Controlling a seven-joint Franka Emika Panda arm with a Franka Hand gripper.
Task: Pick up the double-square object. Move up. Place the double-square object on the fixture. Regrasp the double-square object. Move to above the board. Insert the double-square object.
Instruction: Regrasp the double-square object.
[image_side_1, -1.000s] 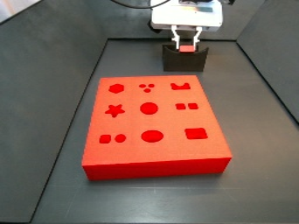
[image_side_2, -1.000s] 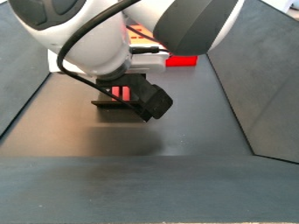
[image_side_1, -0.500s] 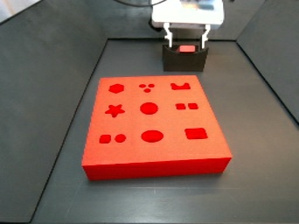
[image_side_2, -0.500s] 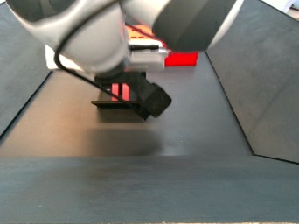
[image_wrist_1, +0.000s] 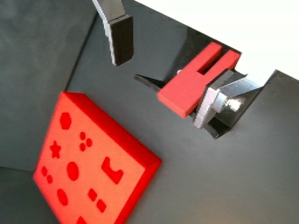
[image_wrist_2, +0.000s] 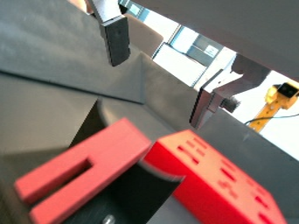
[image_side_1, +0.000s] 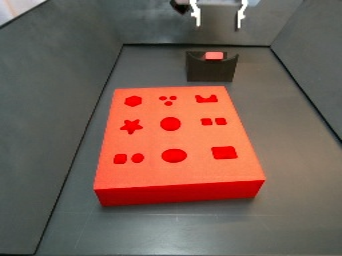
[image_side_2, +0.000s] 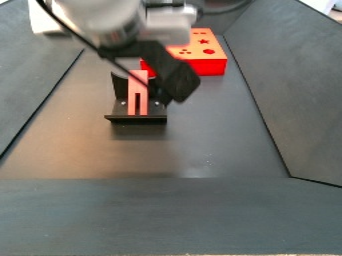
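Red and elongated, the double-square object (image_side_1: 213, 56) rests in the dark fixture (image_side_1: 211, 68); the tool (image_side_1: 218, 12) hangs above it, open and empty.

- The gripper (image_side_1: 218, 13) hangs high over the floor's far edge, fingers pointing down.
- Its jaws stand apart, holding nothing.
- Both fingers (image_wrist_1: 118, 37) show in both wrist views.

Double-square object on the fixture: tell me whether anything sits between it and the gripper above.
Nothing visible does. The double-square object rests in the fixture, and the gripper hangs open straight above it, holding nothing. In a wrist view the two fingers flank the piece with only air between.
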